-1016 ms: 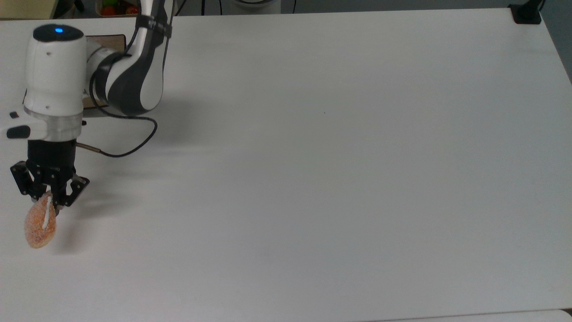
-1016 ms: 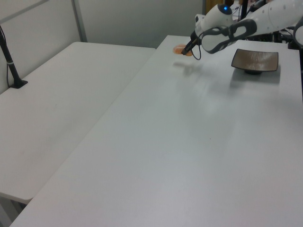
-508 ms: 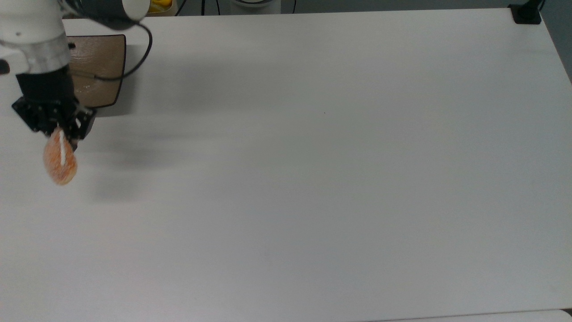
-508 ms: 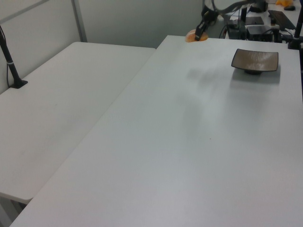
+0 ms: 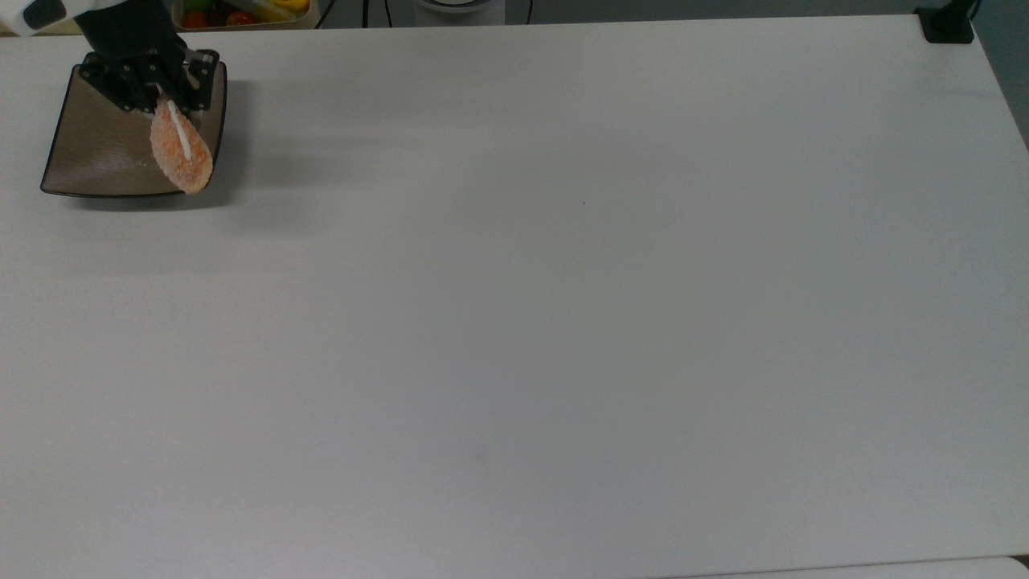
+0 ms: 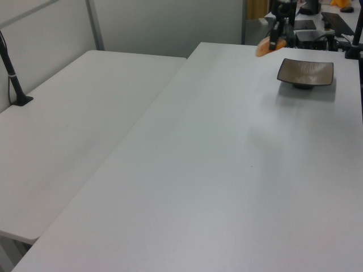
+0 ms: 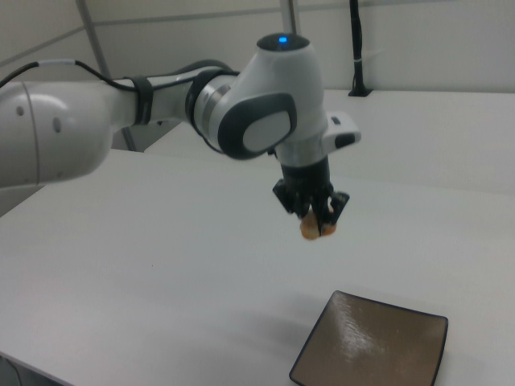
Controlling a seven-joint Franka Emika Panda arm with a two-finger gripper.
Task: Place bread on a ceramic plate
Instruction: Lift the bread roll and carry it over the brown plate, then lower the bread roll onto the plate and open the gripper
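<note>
My gripper (image 5: 165, 92) is shut on the upper end of the bread (image 5: 181, 153), an oval orange-brown bun with a white stripe, which hangs down from the fingers. The square brown-grey ceramic plate (image 5: 100, 149) lies at the far left of the top view, and the bread overlaps its right part there. In the right view the gripper (image 7: 314, 217) holds the bread (image 7: 311, 230) in the air, well above the plate (image 7: 370, 350) and over the table beyond it. The left view shows the bread (image 6: 264, 47) raised to the left of the plate (image 6: 306, 72).
The white table (image 5: 563, 305) stretches wide to the right in the top view. A bin with colourful items (image 5: 241, 12) sits past the table's far edge. A black clamp (image 5: 949, 24) stands at the top right corner. In the left view a second white table (image 6: 74, 124) adjoins.
The arm has carried the bread up the top view from the table's left edge to over the plate. In the left view it moved rightward toward the plate.
</note>
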